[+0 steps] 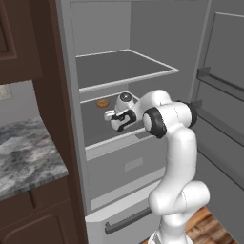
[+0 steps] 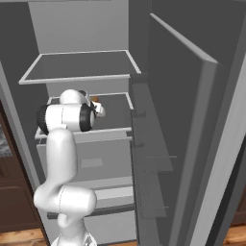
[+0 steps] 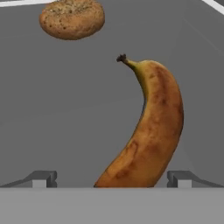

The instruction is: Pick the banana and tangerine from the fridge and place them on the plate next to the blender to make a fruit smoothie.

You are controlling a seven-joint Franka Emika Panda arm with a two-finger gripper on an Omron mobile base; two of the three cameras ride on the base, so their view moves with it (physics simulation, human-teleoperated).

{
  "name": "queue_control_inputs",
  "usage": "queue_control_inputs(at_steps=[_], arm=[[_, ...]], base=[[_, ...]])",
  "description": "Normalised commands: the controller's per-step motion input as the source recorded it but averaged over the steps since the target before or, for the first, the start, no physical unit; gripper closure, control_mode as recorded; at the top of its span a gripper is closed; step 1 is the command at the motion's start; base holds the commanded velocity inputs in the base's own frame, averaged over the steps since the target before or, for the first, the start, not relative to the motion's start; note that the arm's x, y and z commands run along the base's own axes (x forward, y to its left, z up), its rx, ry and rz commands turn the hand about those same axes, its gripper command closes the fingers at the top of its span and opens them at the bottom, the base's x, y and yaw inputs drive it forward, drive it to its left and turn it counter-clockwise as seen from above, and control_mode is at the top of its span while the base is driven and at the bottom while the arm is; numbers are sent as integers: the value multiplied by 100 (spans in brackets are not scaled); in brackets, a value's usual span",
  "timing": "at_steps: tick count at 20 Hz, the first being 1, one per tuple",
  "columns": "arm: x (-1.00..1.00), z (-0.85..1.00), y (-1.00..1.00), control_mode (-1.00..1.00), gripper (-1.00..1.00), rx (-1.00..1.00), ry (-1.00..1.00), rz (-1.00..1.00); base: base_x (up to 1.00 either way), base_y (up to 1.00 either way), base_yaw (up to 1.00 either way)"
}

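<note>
The fridge (image 1: 143,28) stands open and the arm reaches in over the middle shelf (image 1: 95,126). The gripper (image 3: 112,179) is wide open and holds nothing. The banana (image 3: 151,127) lies on the shelf, right between the two tips. A flat tan round thing (image 3: 72,18) sits farther back. Nothing is picked up yet. The banana has to be grabbed first, then the tangerine, and both go on the plate.
</note>
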Motion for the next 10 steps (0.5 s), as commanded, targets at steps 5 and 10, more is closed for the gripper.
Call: queue_control_inputs(at_steps=[5,10], arm=[[27,-16,5,-100,-100,0,3,0],[10,-32,-1,-100,100,0,0,0]], base=[[0,0,0],[0,0,0]])
